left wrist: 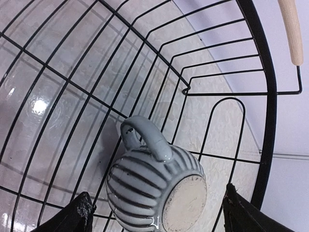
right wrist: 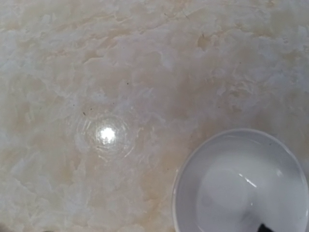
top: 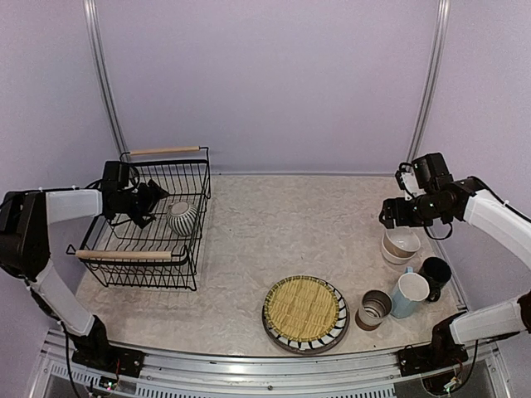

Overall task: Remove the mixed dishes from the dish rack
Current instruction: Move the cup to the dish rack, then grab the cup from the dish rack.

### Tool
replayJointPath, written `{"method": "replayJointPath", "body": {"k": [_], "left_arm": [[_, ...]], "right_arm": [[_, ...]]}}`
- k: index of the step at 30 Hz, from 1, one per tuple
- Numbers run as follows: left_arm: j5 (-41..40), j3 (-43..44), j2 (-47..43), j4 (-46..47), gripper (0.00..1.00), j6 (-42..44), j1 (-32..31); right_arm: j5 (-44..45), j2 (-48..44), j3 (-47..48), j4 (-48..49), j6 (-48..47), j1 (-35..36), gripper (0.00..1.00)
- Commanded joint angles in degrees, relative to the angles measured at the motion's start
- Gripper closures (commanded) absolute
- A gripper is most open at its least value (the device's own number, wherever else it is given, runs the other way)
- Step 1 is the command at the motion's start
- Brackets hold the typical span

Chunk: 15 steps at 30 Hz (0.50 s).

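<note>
The dish rack (top: 178, 274) is set at the left, and only the grey-striped pot (top: 182, 218) is contained in it, set upside down with its pale base and loop handle turned to the left wrist camera. The left gripper (top: 148, 206) is seen inside the rack, its fingers (left wrist: 79, 212) spread wide on either side of the pot. At the right, the white and beige bowls (top: 401, 245) are stacked, and the right gripper (top: 388, 214) is spread and empty just beside them. The yellow woven mat (top: 304, 307) is laid in the striped plate (top: 309, 343), with the brown-white cup (top: 373, 308), light blue mug (top: 409, 294) and black mug (top: 435, 274) nearby. In the right wrist view the white bowl (right wrist: 241, 188) is cut off by the frame, and that gripper's own fingers are scarcely shown.
</note>
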Motion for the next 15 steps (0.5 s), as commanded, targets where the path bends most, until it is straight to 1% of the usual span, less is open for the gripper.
{"method": "replayJointPath", "body": {"k": [1,5,8,12,15], "left_arm": [[3.4,7.3,0.6,-8.7,0.12,6.9,0.5],[-5.3,18.1,5.5,-22.9,0.10,5.4,-2.7],[-11.3,25.3,10.3,-30.9,0.07,1.2,-4.9],[-15.2,31.1,15.3,-36.4,0.10,-4.0,-5.2],[-17.8,35.1,18.7,-38.5,0.11,-4.0,-6.4]], "right_arm": [[-0.3,0.7,-1.2,1.0,0.0,-0.1,0.11],[-0.7,0.8,-1.4,1.4,0.3,-0.1,0.11],[-0.6,0.6,-1.4,1.2,0.3,-0.1,0.11],[-0.1,0.5,-1.0,0.4,0.0,0.0,0.11],[0.2,0.1,-1.1,0.3,0.0,0.0,0.11]]}}
